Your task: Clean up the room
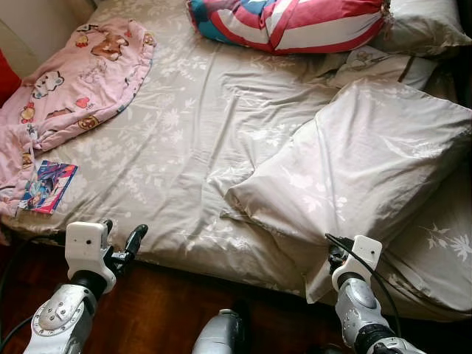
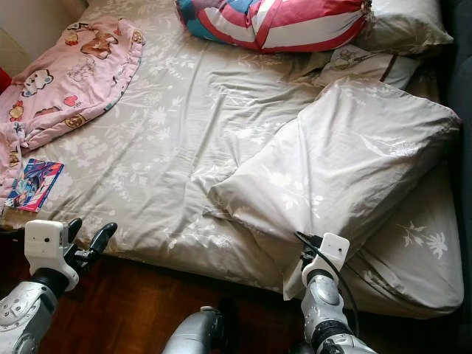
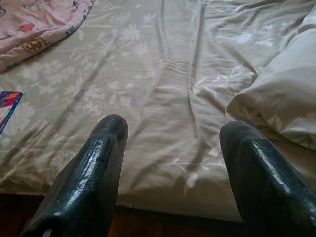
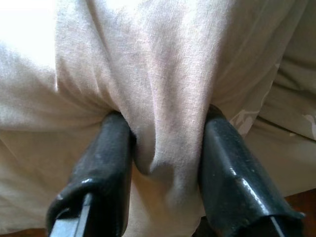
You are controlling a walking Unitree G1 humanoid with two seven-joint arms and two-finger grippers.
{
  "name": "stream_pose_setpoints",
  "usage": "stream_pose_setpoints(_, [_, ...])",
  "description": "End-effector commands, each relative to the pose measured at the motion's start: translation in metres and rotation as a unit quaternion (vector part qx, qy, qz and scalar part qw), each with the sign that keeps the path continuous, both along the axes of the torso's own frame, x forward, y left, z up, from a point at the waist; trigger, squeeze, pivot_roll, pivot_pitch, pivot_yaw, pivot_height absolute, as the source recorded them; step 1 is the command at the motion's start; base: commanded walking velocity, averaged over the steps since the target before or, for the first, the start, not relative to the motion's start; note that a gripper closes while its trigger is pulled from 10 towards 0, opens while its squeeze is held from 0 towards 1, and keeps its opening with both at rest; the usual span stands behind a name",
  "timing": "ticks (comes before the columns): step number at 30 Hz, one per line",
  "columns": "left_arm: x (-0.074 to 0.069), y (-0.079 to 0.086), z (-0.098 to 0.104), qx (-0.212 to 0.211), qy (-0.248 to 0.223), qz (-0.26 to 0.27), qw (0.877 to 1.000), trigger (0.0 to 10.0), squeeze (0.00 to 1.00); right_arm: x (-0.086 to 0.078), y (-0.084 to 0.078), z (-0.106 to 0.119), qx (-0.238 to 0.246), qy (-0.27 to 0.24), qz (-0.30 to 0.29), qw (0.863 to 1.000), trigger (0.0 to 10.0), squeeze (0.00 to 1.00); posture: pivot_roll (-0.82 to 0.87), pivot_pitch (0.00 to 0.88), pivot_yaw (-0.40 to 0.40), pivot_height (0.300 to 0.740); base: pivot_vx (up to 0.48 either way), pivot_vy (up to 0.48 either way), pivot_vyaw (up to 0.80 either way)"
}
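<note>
- Broadly, a bed (image 1: 192, 147) covered by a beige floral sheet is seen from its near edge, above a dark wooden floor (image 1: 162, 310).
- A large beige pillow (image 1: 369, 169) is laid across the right half of the bed, its near corner hanging over the edge.
- A pink cartoon-print blanket (image 1: 74, 81) is bunched at the far left.
- A red, white and blue striped cushion (image 1: 295, 22) is placed at the head, with what is probably another pale pillow (image 1: 424, 26) just beside it.
- A small colourful book (image 1: 49, 186) is lying near the left edge.
- The right gripper (image 4: 165, 148) is clamped on the pillow's hanging fabric, which is pinched between its fingers.
- The left gripper (image 3: 173, 148) is held at the bed's edge, fingers apart, nothing between them.
</note>
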State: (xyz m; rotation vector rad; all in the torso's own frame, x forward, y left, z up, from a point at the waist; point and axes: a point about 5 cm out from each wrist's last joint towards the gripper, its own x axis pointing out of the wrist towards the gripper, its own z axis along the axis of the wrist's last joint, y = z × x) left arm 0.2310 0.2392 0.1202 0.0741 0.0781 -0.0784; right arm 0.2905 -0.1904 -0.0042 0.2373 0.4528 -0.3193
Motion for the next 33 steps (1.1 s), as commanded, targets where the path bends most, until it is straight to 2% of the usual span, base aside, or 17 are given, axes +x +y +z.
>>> stream_pose_setpoints(1, [-0.005,0.009,-0.001,0.008,0.007,0.018,1.0,10.0,0.0,-0.012,0.004,-0.013,0.011,0.029,-0.003,1.0,0.0,0.0,0.34,0.287,0.183,0.726,0.0,0.0,0.0])
stream_pose_setpoints(10, [-0.003,0.008,-0.004,0.006,0.009,0.019,1.0,10.0,0.0,-0.012,0.003,-0.013,0.007,0.032,-0.002,0.999,0.0,0.0,0.33,0.278,0.177,0.726,0.0,0.0,0.0])
stream_pose_setpoints(21, [0.005,0.005,-0.013,-0.001,0.007,0.025,1.0,10.0,0.0,-0.01,0.002,-0.011,-0.004,0.035,0.01,0.999,0.0,0.0,0.31,0.226,0.138,0.726,0.0,0.0,0.0])
stream_pose_setpoints(24, [0.009,0.004,-0.018,-0.005,0.009,0.027,1.0,10.0,0.0,-0.008,-0.005,-0.008,-0.013,0.032,0.004,0.999,0.0,0.0,0.29,0.192,0.121,0.726,0.0,0.0,0.0])
stream_pose_setpoints(28, [0.02,0.001,-0.029,-0.012,0.012,0.033,0.999,10.0,0.0,-0.003,-0.012,-0.002,-0.026,0.028,0.004,0.999,0.0,0.0,0.24,0.127,0.094,0.726,0.0,0.0,0.0])
stream_pose_setpoints(32, [0.032,-0.001,-0.039,-0.024,0.016,0.041,0.999,10.0,0.0,0.001,-0.027,0.005,-0.056,0.028,-0.011,0.998,0.0,0.0,0.19,0.071,0.076,0.726,0.0,0.0,0.0])
stream_pose_setpoints(33, [0.038,-0.004,-0.042,-0.029,0.016,0.041,0.999,10.0,0.0,0.003,-0.039,0.011,-0.07,0.02,-0.028,0.997,10.0,0.0,0.15,0.034,0.063,0.726,0.0,0.0,0.0])
